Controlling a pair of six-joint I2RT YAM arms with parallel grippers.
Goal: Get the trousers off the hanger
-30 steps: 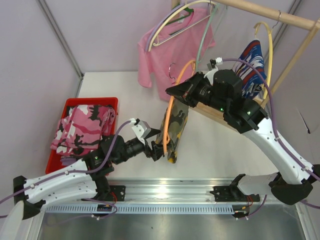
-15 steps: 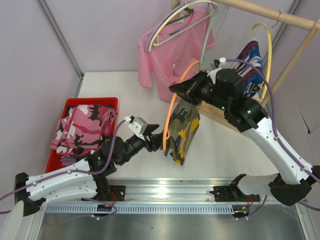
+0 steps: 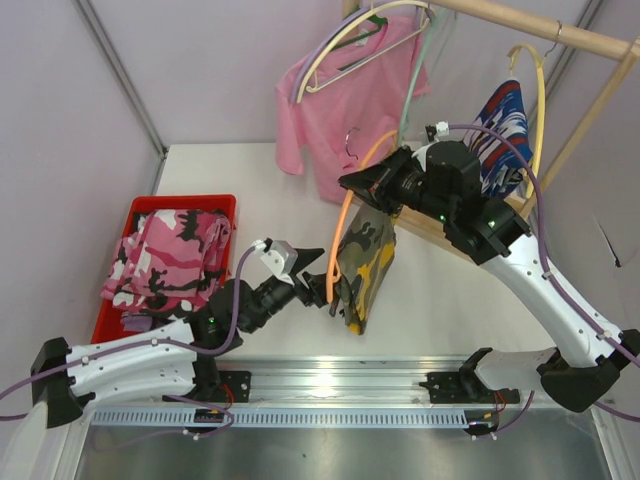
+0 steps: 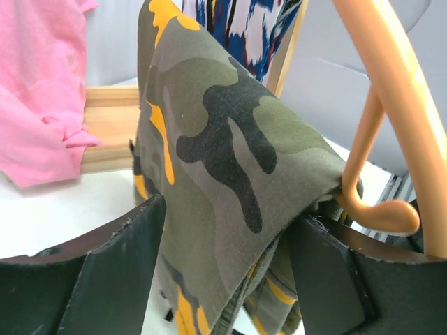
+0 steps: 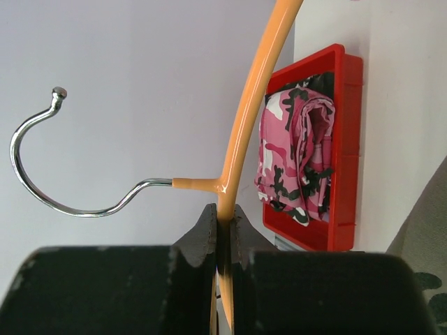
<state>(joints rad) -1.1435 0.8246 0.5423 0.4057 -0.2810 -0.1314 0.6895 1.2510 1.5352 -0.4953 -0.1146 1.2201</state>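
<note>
I see a pink T-shirt (image 3: pixel 322 118) hanging by the wooden rail (image 3: pixel 560 34). A red bin (image 3: pixel 185 203) sits on the table (image 3: pixel 260 190).

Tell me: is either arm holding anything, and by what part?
The right end effector is shut on the orange hanger, pinching its rim by the hook. The left end effector stands open around the camouflage trousers.

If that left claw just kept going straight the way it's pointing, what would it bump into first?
The yellow-olive camouflage trousers draped over the orange hanger. In the wrist view the cloth hangs between the open fingers of the left gripper, so it would probably hit that fold almost at once.
</note>
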